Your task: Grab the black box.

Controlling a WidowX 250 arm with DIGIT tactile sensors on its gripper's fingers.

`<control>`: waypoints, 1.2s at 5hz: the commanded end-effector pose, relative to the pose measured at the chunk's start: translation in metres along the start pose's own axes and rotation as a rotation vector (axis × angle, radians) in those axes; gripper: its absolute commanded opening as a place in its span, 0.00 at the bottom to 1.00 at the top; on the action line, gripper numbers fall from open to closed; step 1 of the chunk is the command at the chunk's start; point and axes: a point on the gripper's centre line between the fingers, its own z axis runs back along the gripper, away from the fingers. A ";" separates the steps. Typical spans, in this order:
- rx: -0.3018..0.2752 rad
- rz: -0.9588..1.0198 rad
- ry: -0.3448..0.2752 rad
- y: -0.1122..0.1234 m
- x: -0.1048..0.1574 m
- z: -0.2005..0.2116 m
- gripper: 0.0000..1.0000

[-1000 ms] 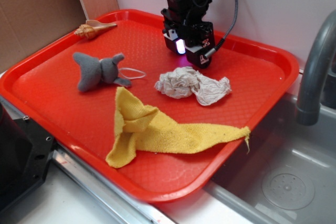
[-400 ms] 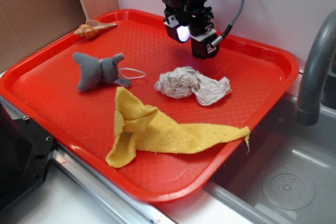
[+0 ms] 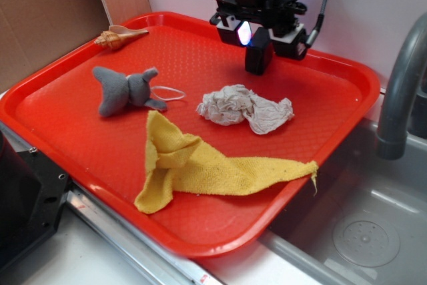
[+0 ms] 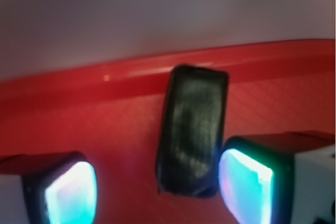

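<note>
- The black box stands between the open fingers, on the far part of the red tray, near its back rim.
- In the wrist view the black box stands between the two lit pads: its right side looks close to the right pad, but a clear strip of red tray shows between its left side and the left pad.
- So I judge that the claw is not clamped on the box. The jaws stand apart, with the box between them. The box is not held, only standing there.
- The long axis of the box runs away from the camera toward the tray rim, a little tilted, so the long sides face the pads. This is the good direction for closing.
- The next move depends on the gaps: both pads must come inward to meet the box.
- I can read no brand, label or writing on the box, the tray or the gripper.
- The grey plush toy, the crumpled paper, the yellow cloth and the shell lie well apart from the gripper.
</note>
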 end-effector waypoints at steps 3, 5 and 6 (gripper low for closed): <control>-0.008 0.068 -0.014 0.033 0.015 -0.008 1.00; 0.011 0.060 0.022 0.035 0.011 -0.016 0.00; -0.001 -0.020 0.026 0.032 0.014 -0.013 0.00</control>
